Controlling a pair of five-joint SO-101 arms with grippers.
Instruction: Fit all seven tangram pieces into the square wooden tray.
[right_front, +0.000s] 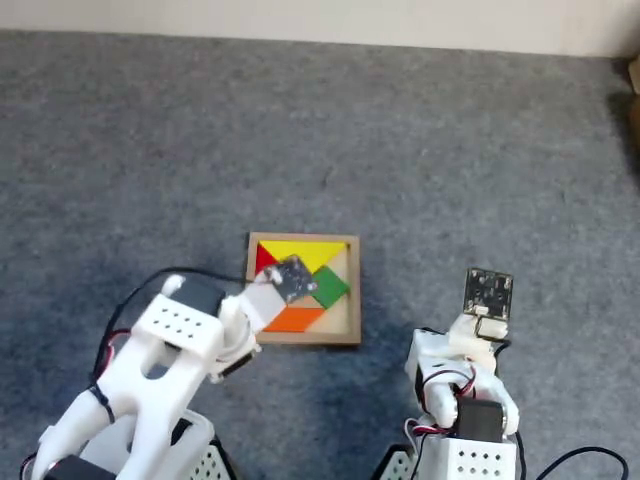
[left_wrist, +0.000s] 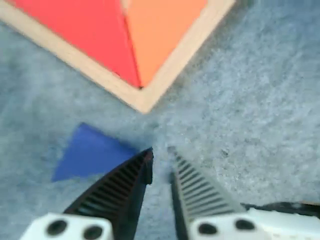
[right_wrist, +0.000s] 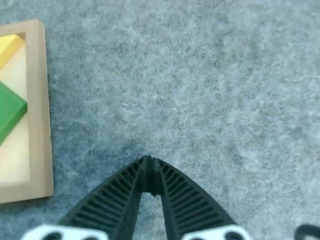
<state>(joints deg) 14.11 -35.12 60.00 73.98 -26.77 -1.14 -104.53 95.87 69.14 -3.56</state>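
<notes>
My left gripper (left_wrist: 161, 155) hangs empty, its jaws only narrowly apart, just beside the blue triangle (left_wrist: 90, 152). The triangle lies on the carpet (left_wrist: 240, 100) outside the wooden tray (left_wrist: 145, 102) corner. Descending like this, I risk one finger shoving the flat piece away instead of straddling it.

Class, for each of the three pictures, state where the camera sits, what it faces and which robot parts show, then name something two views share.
High view: fixed overhead, looking down on grey carpet, the square wooden tray, white left arm and right arm.
Left wrist view: on the left arm, looking past black left fingers at a tray corner and a blue triangular piece.
Right wrist view: on the right arm, looking past right fingers at carpet and the tray's edge.
Shared: the tray.
</notes>
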